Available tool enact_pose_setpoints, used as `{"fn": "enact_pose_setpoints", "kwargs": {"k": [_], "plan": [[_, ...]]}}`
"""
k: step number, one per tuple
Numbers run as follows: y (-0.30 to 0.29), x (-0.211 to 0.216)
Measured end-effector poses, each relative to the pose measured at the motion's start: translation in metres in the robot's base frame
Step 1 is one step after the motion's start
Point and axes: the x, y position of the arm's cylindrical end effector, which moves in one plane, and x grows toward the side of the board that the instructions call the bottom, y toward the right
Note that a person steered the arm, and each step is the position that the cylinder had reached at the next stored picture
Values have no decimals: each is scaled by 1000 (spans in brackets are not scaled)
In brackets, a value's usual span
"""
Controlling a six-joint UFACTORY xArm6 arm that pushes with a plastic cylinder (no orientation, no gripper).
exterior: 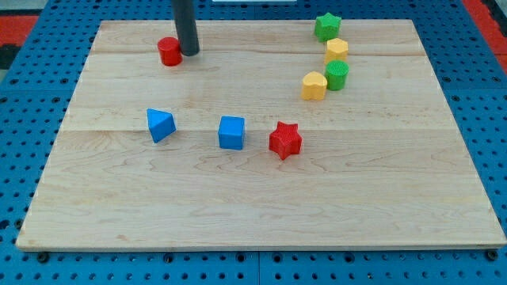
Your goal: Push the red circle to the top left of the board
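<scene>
The red circle [169, 51] lies near the top left of the wooden board [261, 206]. My tip [189, 54] rests on the board right beside the red circle, on its right side, touching or almost touching it. The dark rod rises straight up out of the view's top.
A blue triangle [160, 124], a blue cube [232, 132] and a red star [285, 140] lie in the middle. At the top right sit a green star [327, 26], a yellow block [337, 50], a green block [337, 75] and a yellow block [314, 85].
</scene>
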Motion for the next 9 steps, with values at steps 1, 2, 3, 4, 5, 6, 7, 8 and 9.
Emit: {"fn": "enact_pose_setpoints", "kwargs": {"k": [1,2,3,4,5,6,7,8,9], "plan": [[15,22],[-34,3],[-63,-18],[-43,23],[-69,40],[-98,-5],[-98,-11],[-98,-11],[-97,-11]]}}
